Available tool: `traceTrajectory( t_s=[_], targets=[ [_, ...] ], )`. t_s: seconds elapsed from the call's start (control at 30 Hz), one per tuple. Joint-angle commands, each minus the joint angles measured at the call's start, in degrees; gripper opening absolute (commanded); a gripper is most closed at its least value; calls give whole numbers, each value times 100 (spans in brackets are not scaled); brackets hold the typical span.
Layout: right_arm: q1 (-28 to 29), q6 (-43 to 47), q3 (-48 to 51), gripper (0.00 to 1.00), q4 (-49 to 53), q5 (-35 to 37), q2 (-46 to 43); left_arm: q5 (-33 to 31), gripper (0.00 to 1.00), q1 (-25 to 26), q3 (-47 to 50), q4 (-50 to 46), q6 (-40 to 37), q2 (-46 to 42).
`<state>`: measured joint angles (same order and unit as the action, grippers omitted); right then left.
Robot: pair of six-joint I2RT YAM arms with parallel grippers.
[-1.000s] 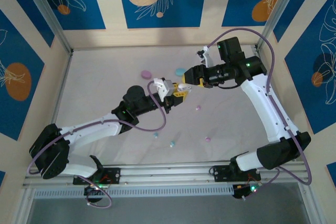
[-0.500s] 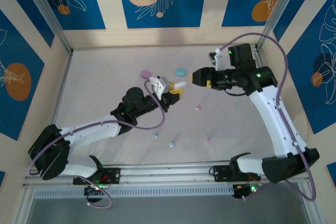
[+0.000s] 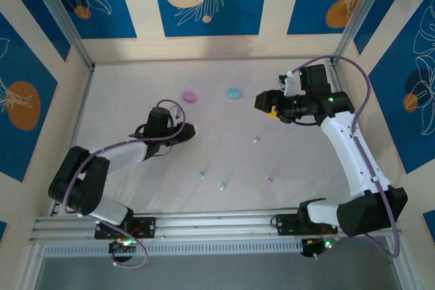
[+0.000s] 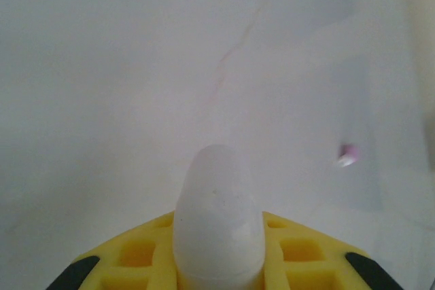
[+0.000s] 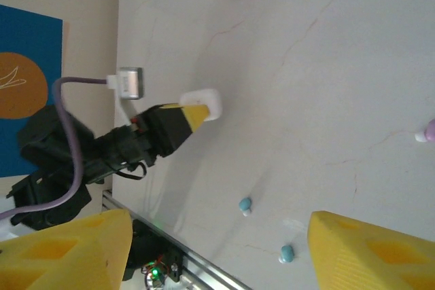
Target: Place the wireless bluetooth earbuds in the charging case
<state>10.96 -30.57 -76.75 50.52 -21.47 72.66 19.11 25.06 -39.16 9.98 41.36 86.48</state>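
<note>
Four loose earbuds [image 3: 223,186] look light, slick (pinch their flanks); left gripper [image 5: 192,112] clamps the white case [image 4: 217,222], your right gripper [image 5: 219,249] gapes empty

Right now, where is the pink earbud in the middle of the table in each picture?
Top external: pink earbud just right of centre.
Left wrist: earbud right of centre, a little below the middle.
Right wrist: earbud at the right edge, halfway down.
Shared landmark: the left gripper holding the white case; the earbud lies beyond its tip.
</note>
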Motion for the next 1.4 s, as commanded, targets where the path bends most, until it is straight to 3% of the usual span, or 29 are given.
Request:
traceTrajectory(
  t_s=[0.0,0.2,0.57,0.83,1.13,1.37],
  targets=[
    [24,-143,37,69,-49,-296,10,-15,17,-47,-475,-1470,-62,157],
    [35,-143,37,69,-67,-261,54,-526,19,-54,-1059,-2552,-536,520],
    [64,-162,33,69,-100,-252,233,-952,30,-84,-1234,-2881,-719,869],
    [79,-103,20,69,-129,-256,365,-1594,55,-106,-1420,-3339,-894,631],
    [612,647,64,69,-373,501,683,-2048,69,-150,-1989,-3426,-1321,135],
    [745,635,-59,69,-307,511,922,-2008,72,-150,-3617,-3877,-2147,1336]
  ],
)
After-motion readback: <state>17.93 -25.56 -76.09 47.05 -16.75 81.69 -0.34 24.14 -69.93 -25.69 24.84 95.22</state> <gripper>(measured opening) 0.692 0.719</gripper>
